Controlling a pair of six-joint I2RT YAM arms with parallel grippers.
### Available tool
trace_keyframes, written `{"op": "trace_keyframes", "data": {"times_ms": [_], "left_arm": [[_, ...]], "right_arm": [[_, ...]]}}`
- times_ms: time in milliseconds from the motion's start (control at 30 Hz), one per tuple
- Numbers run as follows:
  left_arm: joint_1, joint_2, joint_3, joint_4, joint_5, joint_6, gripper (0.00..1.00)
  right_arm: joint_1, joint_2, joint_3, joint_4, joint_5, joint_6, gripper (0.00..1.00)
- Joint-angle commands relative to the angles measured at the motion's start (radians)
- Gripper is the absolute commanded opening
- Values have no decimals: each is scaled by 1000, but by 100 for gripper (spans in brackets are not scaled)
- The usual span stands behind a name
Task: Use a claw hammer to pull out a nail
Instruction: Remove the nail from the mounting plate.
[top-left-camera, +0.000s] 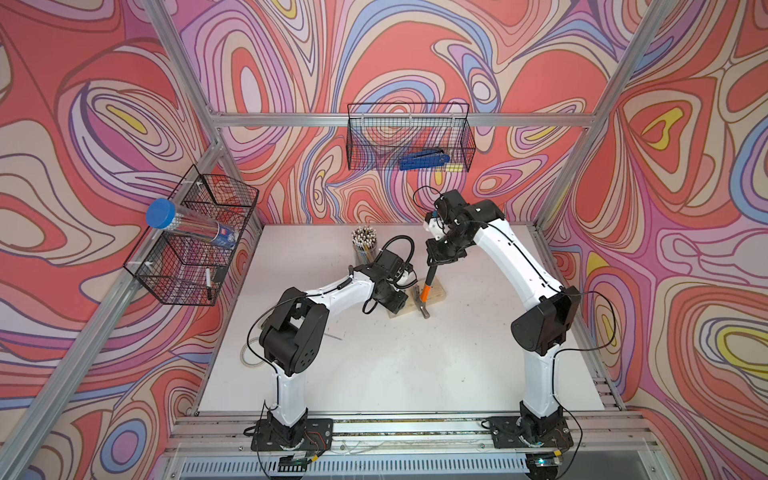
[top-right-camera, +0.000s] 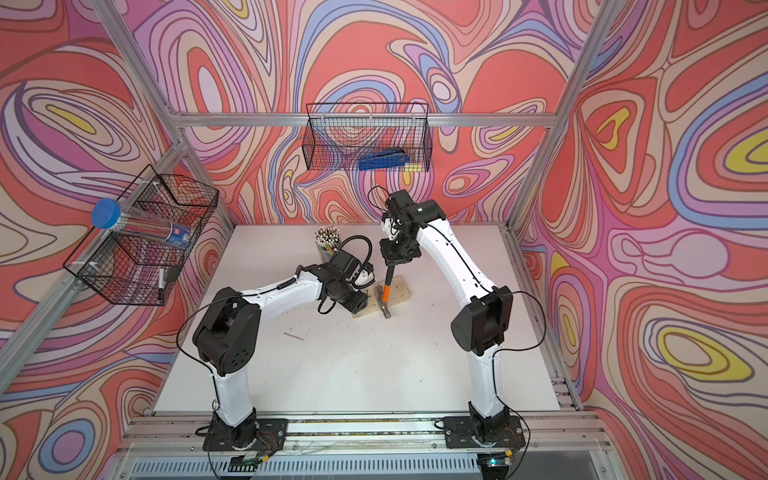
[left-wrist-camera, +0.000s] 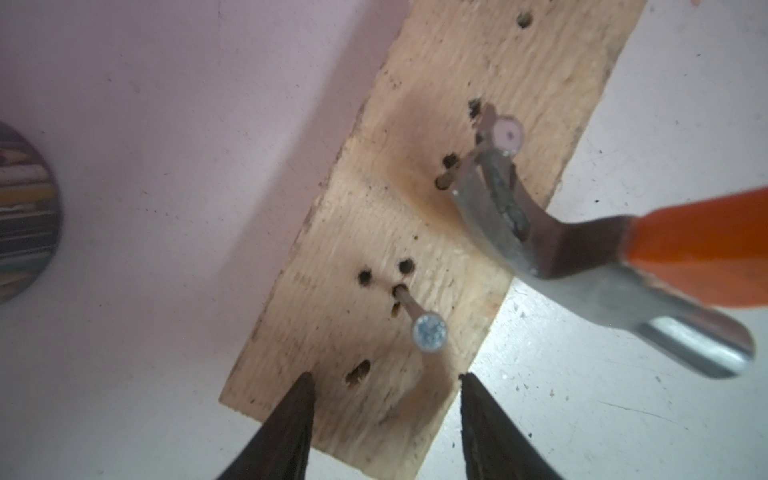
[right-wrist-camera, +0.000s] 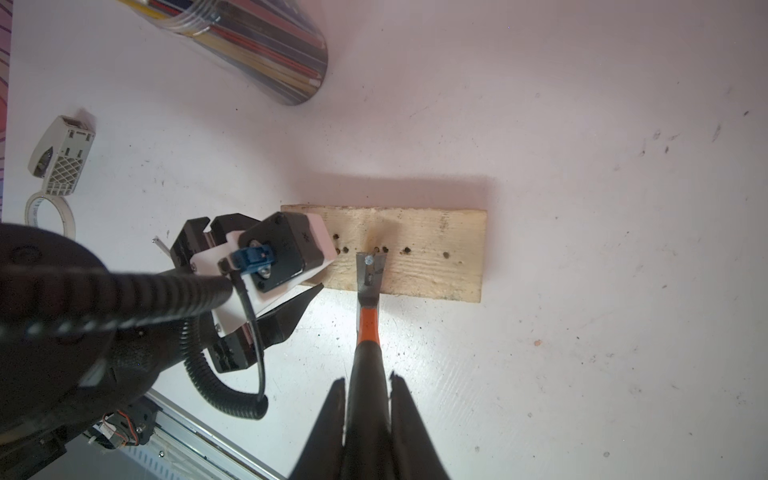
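Claw hammer (right-wrist-camera: 368, 324): head low at front edge of wooden board (right-wrist-camera: 436, 270), mid-table (right-wrist-camera: 582, 124). Claw forked round raised nail (right-wrist-camera: 368, 260), striking face off board.
Long axis steep, crosswise to board, handle rising into right gripper (right-wrist-camera: 365, 376), clamped on black grip.
Left gripper (left-wrist-camera: 384, 376): half-spread, empty, tips over board end beside second nail (left-wrist-camera: 430, 332); contact unclear.
Left arm (top-left-camera: 353, 286) covers that end in both top views.
Nail shank hidden under claw.
Pencil cup (top-left-camera: 363, 245) behind board.

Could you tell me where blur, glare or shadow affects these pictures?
Left wrist view: the claw hammer is soft, close to the lens, the free nail sharper. Right wrist view: glare whitens the table beside the hammer; the wooden block throws a soft shadow.
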Motion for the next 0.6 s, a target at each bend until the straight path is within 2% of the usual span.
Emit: {"op": "trace_keyframes", "data": {"times_ms": [0,200,567], "left_arm": [[-4,49,-43,-49,-8,10,56],[-4,51,-44,-49,-12,9,56],[-4,57,-50,-56,-27,0,56]], "right_arm": [[8,-7,36,55,-25,-32,0],[11,-57,-59,167,29,-31,0],[64,-312,-530,541,49,-38,0]]}}
